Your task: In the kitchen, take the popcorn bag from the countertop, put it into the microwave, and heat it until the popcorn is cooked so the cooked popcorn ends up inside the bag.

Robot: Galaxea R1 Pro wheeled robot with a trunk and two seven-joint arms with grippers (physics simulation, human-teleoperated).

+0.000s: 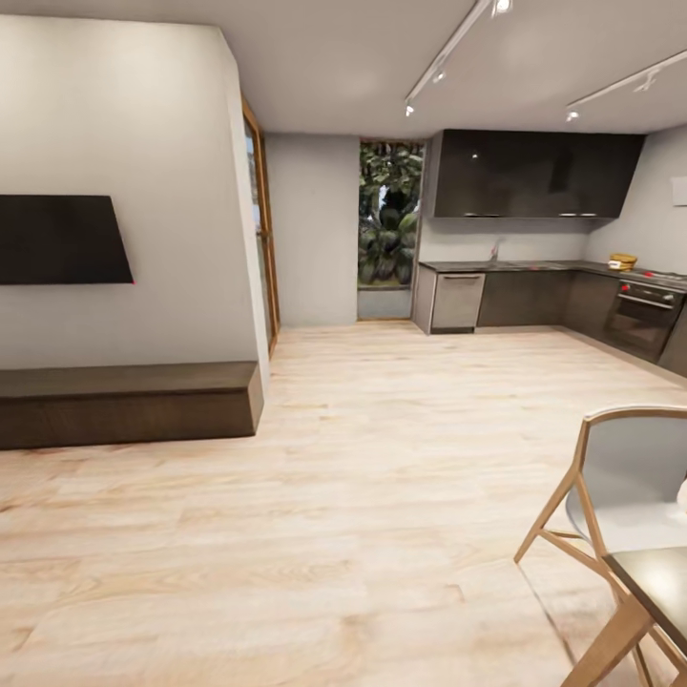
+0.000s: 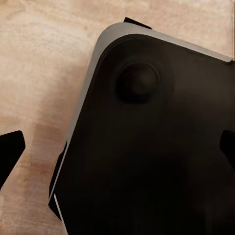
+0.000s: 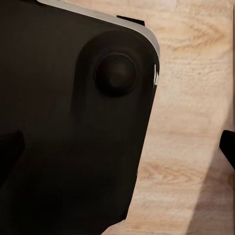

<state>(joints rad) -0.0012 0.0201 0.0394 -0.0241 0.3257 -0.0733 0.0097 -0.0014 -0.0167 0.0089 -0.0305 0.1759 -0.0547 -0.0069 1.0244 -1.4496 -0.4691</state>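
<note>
Countertop (image 1: 534, 266) far across wood floor (image 1: 363, 496), both end effectors spread apart, holding nothing

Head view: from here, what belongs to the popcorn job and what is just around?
Job:
- countertop, far right
- tan object on it, possibly the popcorn bag; too small to tell

Just around:
- built-in oven
- wall screen
- low bench
- chair
- dining table corner

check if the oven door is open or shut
Shut: the oven door sits flush with the dark cabinets under the countertop, handle bar across its top, nothing swung out.
</note>
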